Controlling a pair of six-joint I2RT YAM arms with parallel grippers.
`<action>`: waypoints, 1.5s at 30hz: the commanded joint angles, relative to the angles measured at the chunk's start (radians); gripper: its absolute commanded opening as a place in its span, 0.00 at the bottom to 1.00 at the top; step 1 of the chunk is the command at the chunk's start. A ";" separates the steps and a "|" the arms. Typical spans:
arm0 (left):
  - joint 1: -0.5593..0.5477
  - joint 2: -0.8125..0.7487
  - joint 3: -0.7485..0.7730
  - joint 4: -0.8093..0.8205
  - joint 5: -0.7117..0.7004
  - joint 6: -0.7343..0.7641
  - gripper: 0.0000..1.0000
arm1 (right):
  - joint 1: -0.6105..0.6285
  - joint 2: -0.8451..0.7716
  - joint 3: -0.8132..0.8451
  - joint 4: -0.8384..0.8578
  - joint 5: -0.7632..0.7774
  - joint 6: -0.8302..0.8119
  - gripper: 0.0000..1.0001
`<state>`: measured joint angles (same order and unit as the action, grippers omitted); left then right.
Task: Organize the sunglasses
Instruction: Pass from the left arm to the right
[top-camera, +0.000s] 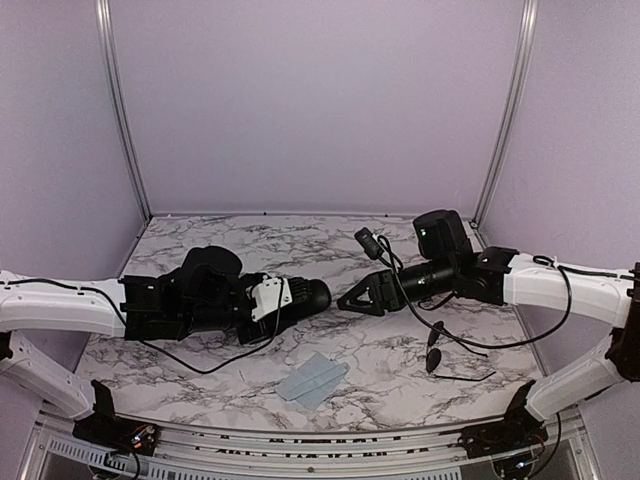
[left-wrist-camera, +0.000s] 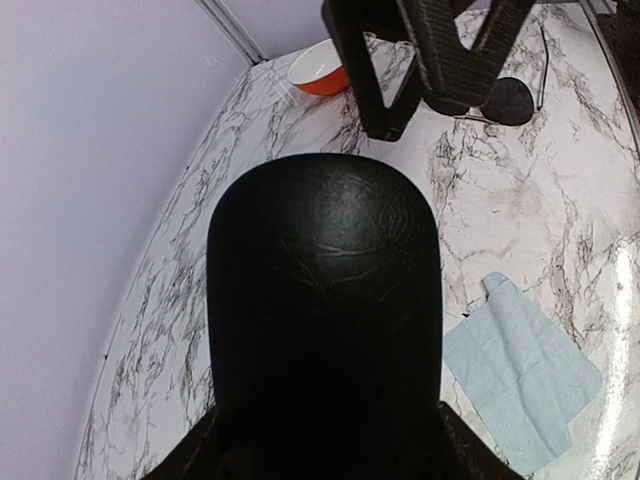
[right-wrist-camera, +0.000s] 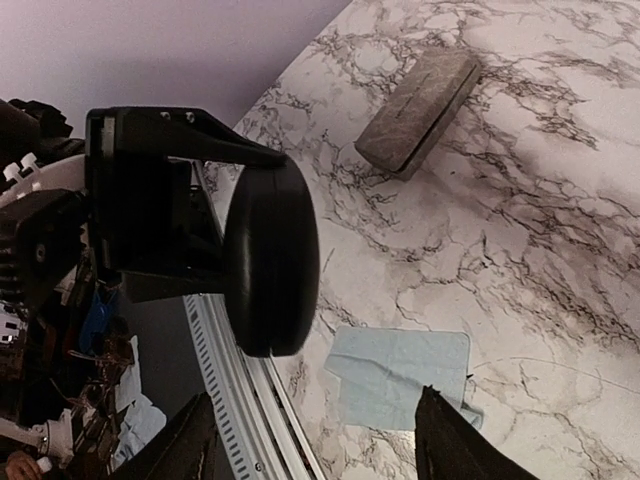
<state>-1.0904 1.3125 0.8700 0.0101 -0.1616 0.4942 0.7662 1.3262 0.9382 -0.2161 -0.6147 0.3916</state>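
Note:
A glossy black oval case (top-camera: 310, 294) is held out over the table's middle, with my left gripper (top-camera: 288, 296) shut on it. In the left wrist view the case (left-wrist-camera: 325, 320) fills the lower middle of the frame and hides the jaws. My right gripper (top-camera: 358, 299) is open, its tips just right of the case's end and nothing between them. From the right wrist the case (right-wrist-camera: 270, 255) shows edge-on, closed, ahead of my fingertips (right-wrist-camera: 450, 440). One pair of sunglasses (top-camera: 434, 358) lies on the marble under the right arm; a dark lens (left-wrist-camera: 510, 100) shows beyond the right fingers.
A pale blue cloth (top-camera: 312, 378) lies crumpled near the front edge, below the case. A grey rectangular case (right-wrist-camera: 420, 110) rests on the marble table (top-camera: 300, 240) farther off. An orange bowl (left-wrist-camera: 320, 70) sits on the right side of the table. Cables hang from both arms.

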 joint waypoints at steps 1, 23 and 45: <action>-0.022 0.039 0.033 0.087 0.027 0.144 0.33 | 0.043 0.036 0.045 0.089 -0.079 0.053 0.66; -0.097 0.094 0.032 0.155 -0.065 0.238 0.34 | 0.133 0.164 0.065 0.149 -0.017 0.065 0.28; 0.082 -0.032 0.107 0.164 -0.228 -0.592 0.99 | 0.014 -0.043 0.029 0.226 0.602 -0.109 0.18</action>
<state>-1.1107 1.3407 0.9028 0.1936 -0.4648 0.2756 0.7757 1.3380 0.9783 -0.1177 -0.2321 0.3363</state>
